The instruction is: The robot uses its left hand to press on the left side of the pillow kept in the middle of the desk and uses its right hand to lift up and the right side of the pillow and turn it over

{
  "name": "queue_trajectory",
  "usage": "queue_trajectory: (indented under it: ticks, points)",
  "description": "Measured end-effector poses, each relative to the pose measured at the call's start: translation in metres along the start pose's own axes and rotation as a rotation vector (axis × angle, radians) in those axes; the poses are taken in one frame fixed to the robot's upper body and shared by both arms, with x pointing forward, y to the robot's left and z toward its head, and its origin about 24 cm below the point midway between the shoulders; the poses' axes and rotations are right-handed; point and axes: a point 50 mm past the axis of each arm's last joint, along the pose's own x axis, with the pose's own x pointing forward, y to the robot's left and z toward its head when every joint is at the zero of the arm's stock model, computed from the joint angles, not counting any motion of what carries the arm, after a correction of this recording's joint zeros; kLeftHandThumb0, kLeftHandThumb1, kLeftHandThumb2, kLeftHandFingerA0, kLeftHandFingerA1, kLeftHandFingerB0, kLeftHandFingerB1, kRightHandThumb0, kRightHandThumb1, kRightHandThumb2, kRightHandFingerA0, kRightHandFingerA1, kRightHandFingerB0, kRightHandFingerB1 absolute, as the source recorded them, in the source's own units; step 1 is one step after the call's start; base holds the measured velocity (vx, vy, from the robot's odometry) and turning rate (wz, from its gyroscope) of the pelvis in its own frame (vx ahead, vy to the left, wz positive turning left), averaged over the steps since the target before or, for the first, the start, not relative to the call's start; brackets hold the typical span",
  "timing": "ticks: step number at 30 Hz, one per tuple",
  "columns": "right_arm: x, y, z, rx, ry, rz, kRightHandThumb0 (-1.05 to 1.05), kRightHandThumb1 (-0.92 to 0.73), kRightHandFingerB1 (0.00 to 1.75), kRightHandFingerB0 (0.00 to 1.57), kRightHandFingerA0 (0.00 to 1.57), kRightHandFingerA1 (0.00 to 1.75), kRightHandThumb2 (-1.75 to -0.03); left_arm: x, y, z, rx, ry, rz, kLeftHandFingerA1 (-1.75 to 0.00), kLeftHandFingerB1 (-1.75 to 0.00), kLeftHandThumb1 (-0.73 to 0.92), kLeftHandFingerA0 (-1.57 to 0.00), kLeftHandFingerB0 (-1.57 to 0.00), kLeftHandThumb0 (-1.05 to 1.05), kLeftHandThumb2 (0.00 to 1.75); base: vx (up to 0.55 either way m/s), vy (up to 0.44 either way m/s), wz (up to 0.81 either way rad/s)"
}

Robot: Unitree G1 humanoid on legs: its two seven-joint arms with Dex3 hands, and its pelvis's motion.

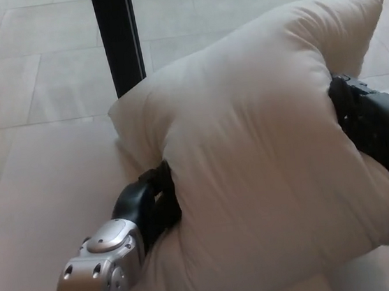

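Observation:
The white pillow (pixel 265 151) fills the middle of the head view, its right side raised and its top right corner pointing up. My left hand (pixel 151 199) is pushed into a deep dent in the pillow's left side, its front buried in the fabric. My right hand (pixel 368 126) presses into the pillow's right edge from the right side and holds that side up off the desk (pixel 39 198). Most of the right hand is in plain view.
A black upright post (pixel 119 38) stands just behind the pillow's far left corner. Beyond the light desk top lies a tiled floor (pixel 22 53). My silver left forearm (pixel 98 283) comes in from the lower left.

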Motion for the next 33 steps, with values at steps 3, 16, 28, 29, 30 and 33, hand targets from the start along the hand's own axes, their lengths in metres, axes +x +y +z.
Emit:
queue_trajectory:
  ticks: [3,16,28,29,30,33]
  points:
    - [0.005,0.012,0.002,-0.016,-0.002,0.026,-0.96,-0.76,0.36,0.15,0.21,0.59,-0.64,0.001,0.000,-0.004,-0.028,-0.004,0.018,-0.75,-0.45,0.92,-0.65,-0.49,-0.83,0.69,0.00,0.000,0.00]
    - [0.019,0.034,0.003,-0.087,0.018,0.044,-1.05,-0.67,0.11,0.10,0.14,0.64,-1.08,0.001,0.003,-0.015,-0.022,-0.088,0.042,-0.69,-0.52,0.90,-0.56,-0.47,-0.84,0.67,0.00,0.000,0.00]
    - [0.025,0.043,0.003,-0.155,0.008,0.029,-1.00,-0.62,0.48,0.03,0.25,0.80,-1.02,0.000,0.000,-0.022,-0.056,-0.143,0.058,-0.59,-0.05,0.61,-0.09,0.00,-0.91,0.97,0.00,0.000,0.00]
    - [0.026,0.044,0.002,-0.168,0.006,0.022,-1.00,-0.62,0.48,0.03,0.25,0.80,-1.02,0.000,-0.002,-0.022,-0.071,-0.149,0.064,-0.59,-0.05,0.61,-0.09,0.00,-0.91,0.97,0.00,0.000,0.00]
    - [0.026,0.044,0.002,-0.175,0.006,0.018,-0.96,-0.58,0.51,0.06,0.34,0.95,-0.98,0.000,-0.002,-0.023,-0.079,-0.152,0.067,-0.65,-0.03,0.62,-0.23,0.00,-0.96,0.99,0.00,0.000,0.00]
    - [0.029,0.047,-0.001,-0.208,0.000,0.004,-1.02,-0.62,0.48,0.04,0.21,0.78,-1.01,0.000,-0.004,-0.025,-0.117,-0.167,0.088,-0.68,0.00,0.62,-0.37,0.00,-1.02,0.99,0.00,0.000,0.00]
